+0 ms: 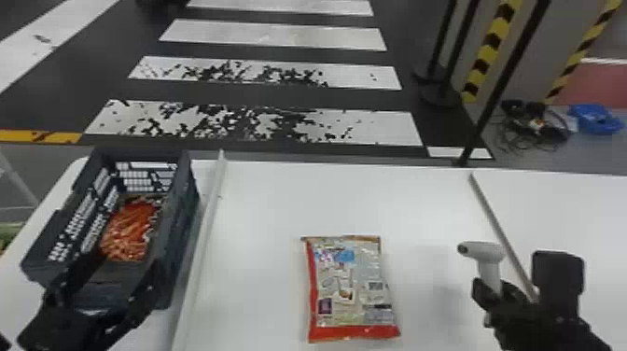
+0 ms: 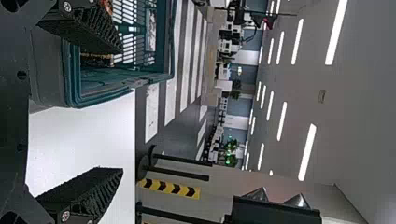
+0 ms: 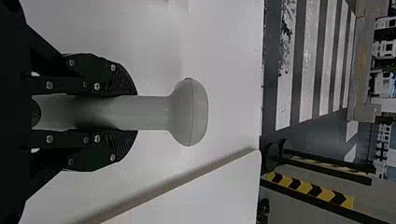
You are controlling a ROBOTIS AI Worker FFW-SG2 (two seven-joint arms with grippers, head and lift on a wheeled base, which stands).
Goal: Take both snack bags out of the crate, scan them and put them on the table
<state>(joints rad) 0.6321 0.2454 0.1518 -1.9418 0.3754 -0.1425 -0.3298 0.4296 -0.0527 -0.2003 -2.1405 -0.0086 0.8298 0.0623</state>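
Left tool [image 1: 127,265] has its fingers apart at the near end of the crate [image 1: 179,224], where one snack bag [image 1: 128,233] lies; right tool [image 1: 493,290] is clamped on the scanner [image 1: 490,252]; other bag [image 1: 350,289] is on the counter [image 1: 256,210].

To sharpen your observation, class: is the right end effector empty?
No, the right end effector grips the scanner by its handle.

Red-edged bag [image 1: 350,289] flat on table [image 1: 261,210], orange bag [image 1: 130,228] in crate [image 1: 181,224]
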